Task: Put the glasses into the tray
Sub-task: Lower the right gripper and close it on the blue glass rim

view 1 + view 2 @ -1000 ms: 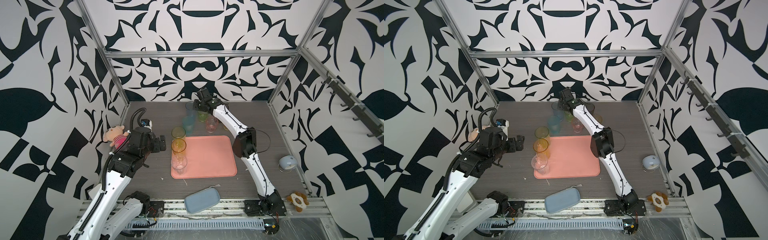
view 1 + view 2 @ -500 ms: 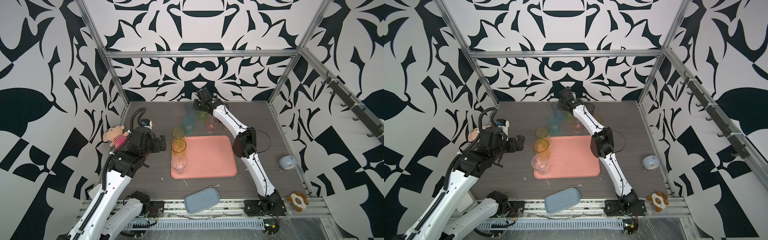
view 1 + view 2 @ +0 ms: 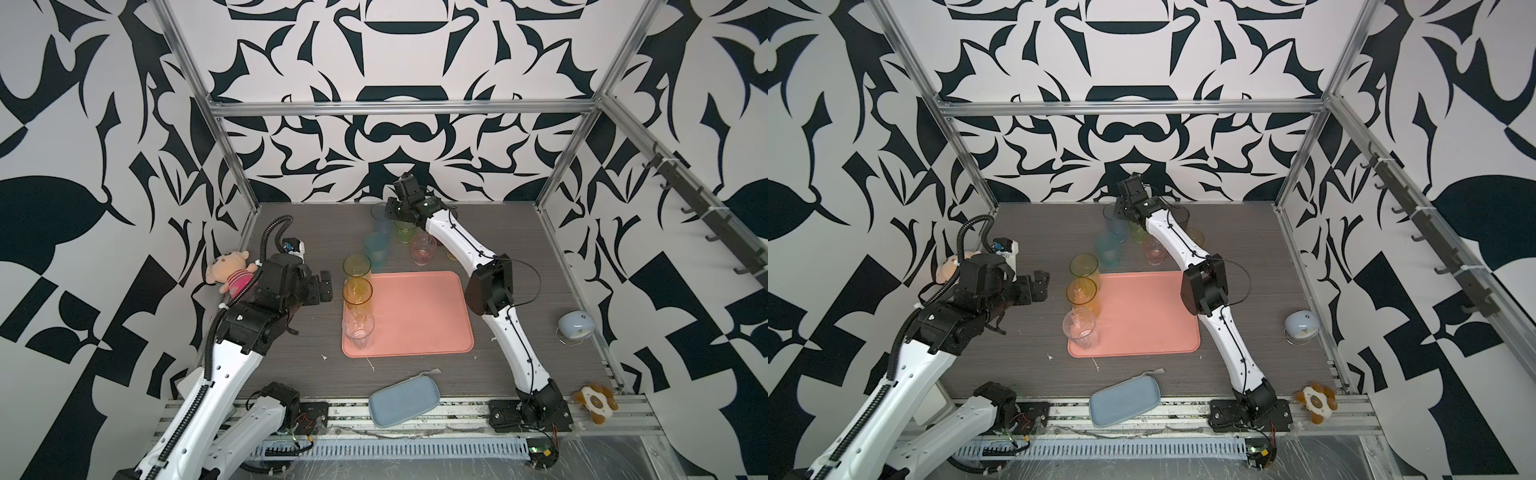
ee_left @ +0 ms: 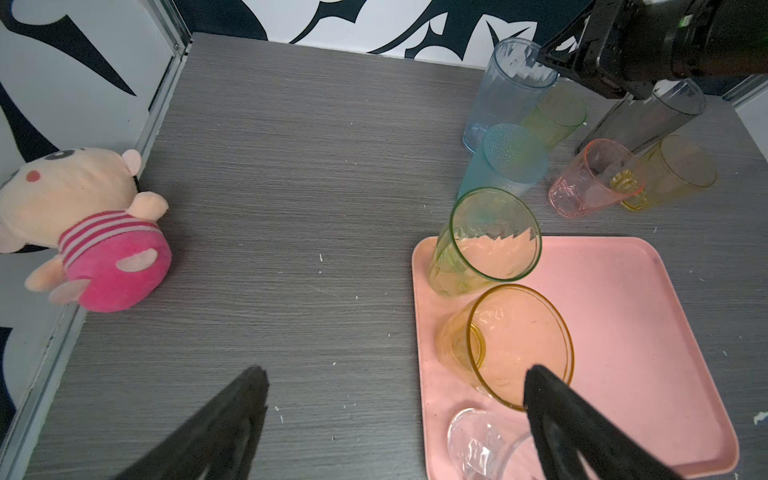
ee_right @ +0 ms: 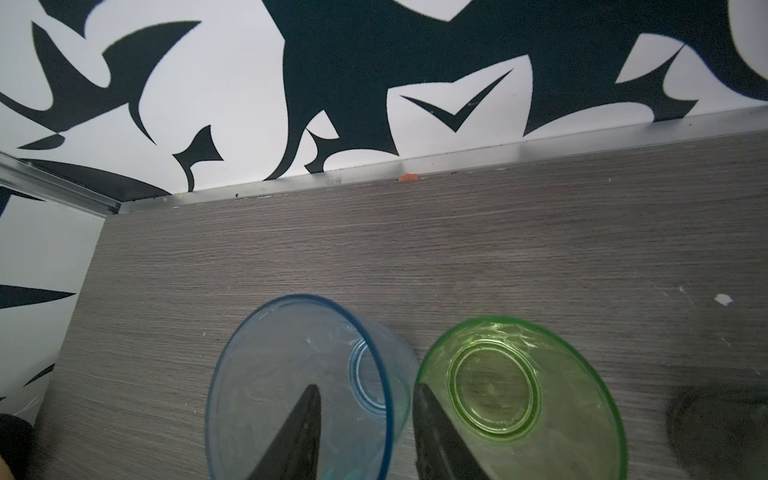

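The pink tray [image 3: 419, 316] lies mid-table. Along its left edge stand three glasses: a yellow-green one [image 3: 356, 266], an amber one [image 3: 357, 293] and a clear one [image 3: 358, 328]. Behind the tray, on the table, are a teal glass [image 3: 376, 249], a blue glass [image 5: 270, 374], a green glass [image 5: 519, 374] and a pink glass [image 3: 423, 248]. A yellow glass [image 4: 673, 174] and a smoke-grey glass [image 4: 648, 116] stand there too. My right gripper [image 5: 365, 388] is open, straddling the blue glass's rim, one finger inside and one between blue and green. My left gripper [image 4: 395, 374] is wide open and empty, left of the amber glass.
A plush pig [image 3: 228, 272] leans against the left wall behind my left arm. A blue-grey dish [image 3: 403, 403] lies at the front edge. A small pale-blue round object [image 3: 575, 326] and a brown-and-white toy [image 3: 594, 401] sit at the right. The back wall is close behind my right gripper.
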Controlling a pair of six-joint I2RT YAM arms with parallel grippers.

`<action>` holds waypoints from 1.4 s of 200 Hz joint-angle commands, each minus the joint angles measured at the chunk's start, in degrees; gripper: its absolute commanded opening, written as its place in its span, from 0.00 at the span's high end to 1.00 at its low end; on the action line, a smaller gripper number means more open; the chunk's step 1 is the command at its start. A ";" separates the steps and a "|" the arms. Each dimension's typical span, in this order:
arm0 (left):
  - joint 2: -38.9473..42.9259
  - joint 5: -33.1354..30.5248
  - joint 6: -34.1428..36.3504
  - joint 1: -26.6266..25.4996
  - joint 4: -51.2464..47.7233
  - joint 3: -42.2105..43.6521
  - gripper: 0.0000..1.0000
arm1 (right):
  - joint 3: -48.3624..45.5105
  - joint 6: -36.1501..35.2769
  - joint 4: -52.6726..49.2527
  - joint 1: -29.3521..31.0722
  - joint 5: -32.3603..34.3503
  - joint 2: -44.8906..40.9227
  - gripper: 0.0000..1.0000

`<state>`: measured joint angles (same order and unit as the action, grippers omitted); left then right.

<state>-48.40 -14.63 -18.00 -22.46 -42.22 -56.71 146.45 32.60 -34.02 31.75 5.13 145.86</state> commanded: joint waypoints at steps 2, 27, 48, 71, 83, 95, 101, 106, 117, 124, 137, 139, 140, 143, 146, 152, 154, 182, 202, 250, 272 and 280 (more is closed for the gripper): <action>0.15 1.36 -0.32 0.18 0.38 0.33 0.00 | -1.64 0.18 2.19 0.20 0.32 -2.30 0.62; 0.33 2.04 -0.58 0.26 0.82 0.37 0.00 | -1.83 0.15 2.19 0.24 0.51 -2.42 0.64; 0.33 1.89 -0.55 0.17 0.83 0.50 0.01 | -1.87 0.06 2.12 0.24 0.59 -2.47 0.69; 0.15 1.71 -0.37 0.15 0.72 0.40 0.01 | -1.87 -0.08 2.13 0.20 0.50 -2.42 0.73; 0.24 1.63 -0.28 0.20 0.67 0.38 0.00 | -1.87 -0.16 2.12 0.24 0.41 -2.44 0.75; 0.32 1.52 -0.20 0.22 0.65 0.44 0.00 | -1.87 -0.22 2.02 0.20 0.33 -2.33 0.76; 0.33 1.51 -0.19 0.27 0.69 0.44 0.01 | -1.89 -0.26 1.93 0.24 0.28 -2.37 0.76; 0.33 1.47 -0.11 0.22 0.67 0.37 0.01 | -2.00 -0.29 1.91 0.20 0.32 -2.42 0.77; 0.38 1.37 -0.12 0.22 0.68 0.43 0.00 | -1.97 -0.34 1.83 0.20 0.32 -2.49 0.77; 0.33 1.41 -0.11 0.24 0.65 0.43 0.01 | -2.11 -0.38 1.77 0.24 0.26 -2.45 0.77; 0.33 1.39 -0.11 0.25 0.70 0.41 0.01 | -2.20 -0.41 1.64 0.24 0.20 -2.67 0.77; 0.33 1.37 -0.11 0.23 0.68 0.42 0.00 | -2.22 -0.40 1.67 0.24 0.23 -2.68 0.78; 0.33 1.36 -0.11 0.27 0.71 0.40 0.00 | -2.22 -0.46 1.67 0.24 0.23 -2.69 0.78; 0.33 1.40 -0.11 0.22 0.78 0.42 0.00 | -2.18 -0.49 1.60 0.24 0.24 -2.62 0.78; 0.35 1.40 -0.11 0.22 0.68 0.41 0.00 | -2.19 -0.49 1.52 0.22 0.24 -2.67 0.78; 0.33 1.41 -0.10 0.26 0.73 0.45 0.01 | -2.22 -0.52 1.45 0.24 0.24 -2.65 0.80; 0.39 1.44 -0.10 0.23 0.73 0.39 0.00 | -2.29 -0.52 1.42 0.24 0.24 -2.75 0.80; 0.35 1.45 -0.11 0.18 0.74 0.43 0.01 | -2.46 -0.68 1.08 0.18 0.24 -3.03 0.84; 0.33 1.54 -0.11 0.18 0.81 0.39 0.00 | -3.17 -0.78 1.22 0.24 0.24 -3.53 0.86; 0.02 2.23 -0.11 0.23 0.82 0.46 0.00 | -3.63 -1.22 1.11 0.24 0.85 -4.28 0.91; -0.02 2.19 -0.11 0.19 0.88 0.45 0.01 | -3.71 -1.31 1.15 0.24 1.27 -4.54 0.93; -0.03 2.18 -0.11 0.21 0.84 0.45 0.01 | -3.63 -1.35 1.15 0.24 1.38 -4.61 0.94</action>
<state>-48.40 -12.95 -18.13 -22.46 -42.17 -56.71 142.63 31.73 -33.23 31.75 5.56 145.64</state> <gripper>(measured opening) 0.995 0.076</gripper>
